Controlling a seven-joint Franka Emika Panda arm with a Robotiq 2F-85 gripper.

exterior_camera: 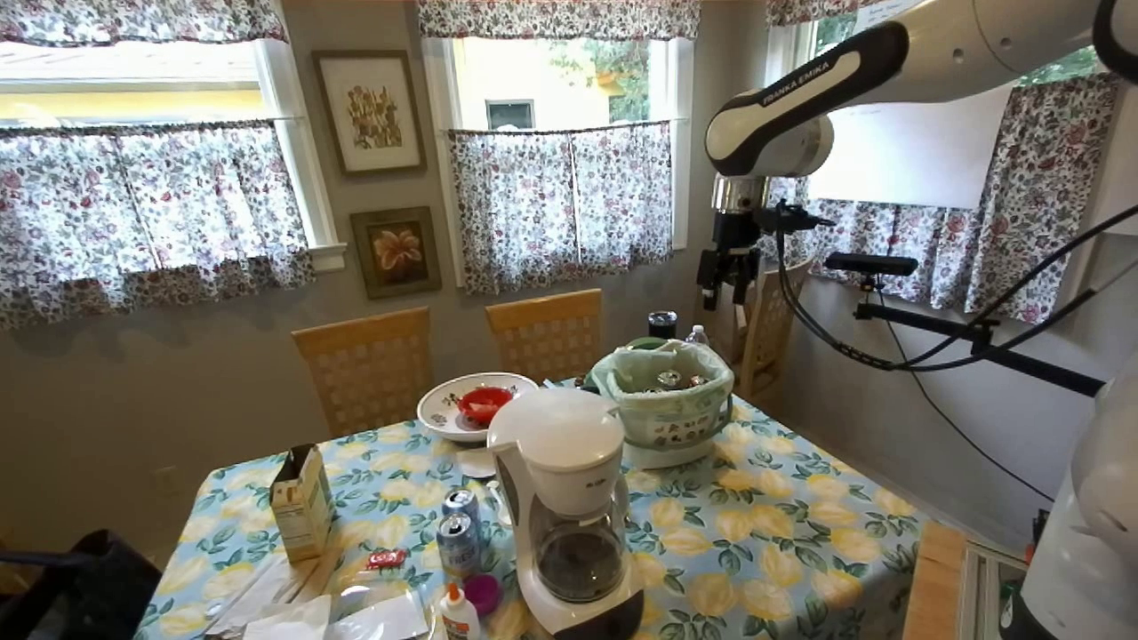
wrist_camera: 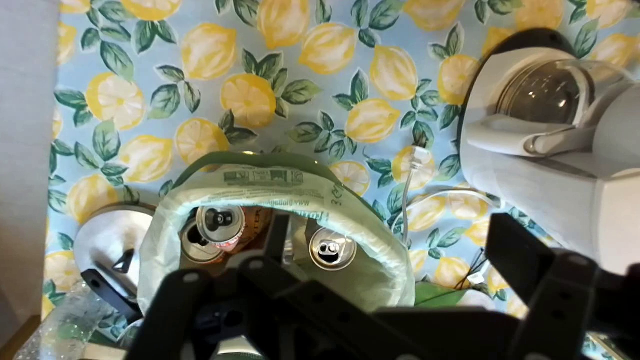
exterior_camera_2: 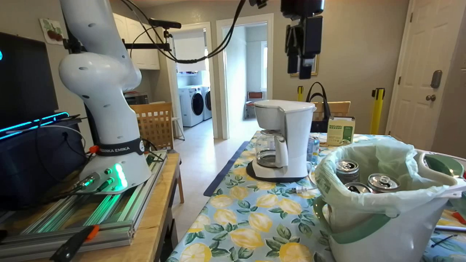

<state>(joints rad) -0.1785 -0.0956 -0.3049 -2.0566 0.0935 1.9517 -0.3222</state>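
Observation:
My gripper (exterior_camera: 725, 298) hangs high over the table's far end, fingers pointing down. It is open, with nothing between its fingers; in an exterior view the gripper (exterior_camera_2: 299, 72) is seen edge-on. Below it stands a white bin (exterior_camera_2: 378, 236) lined with a pale green bag (wrist_camera: 280, 185). Several drink cans lie inside, among them a silver-topped can (wrist_camera: 332, 248) and a can with a reddish rim (wrist_camera: 220, 223). In the wrist view one finger (wrist_camera: 277, 237) overlaps the bin's opening, hiding part of the contents. The white coffee maker (exterior_camera: 560, 444) with its glass carafe stands beside the bin.
A white cord (wrist_camera: 406, 200) lies between bin and coffee maker. Two upright cans (exterior_camera: 458, 538), an opened carton (exterior_camera: 300, 507), a glue bottle (exterior_camera: 458, 615) and a wide bowl (exterior_camera: 436, 413) holding a red bowl (exterior_camera: 483, 404) share the table. A round silver lid (wrist_camera: 107, 240) is beside the bin.

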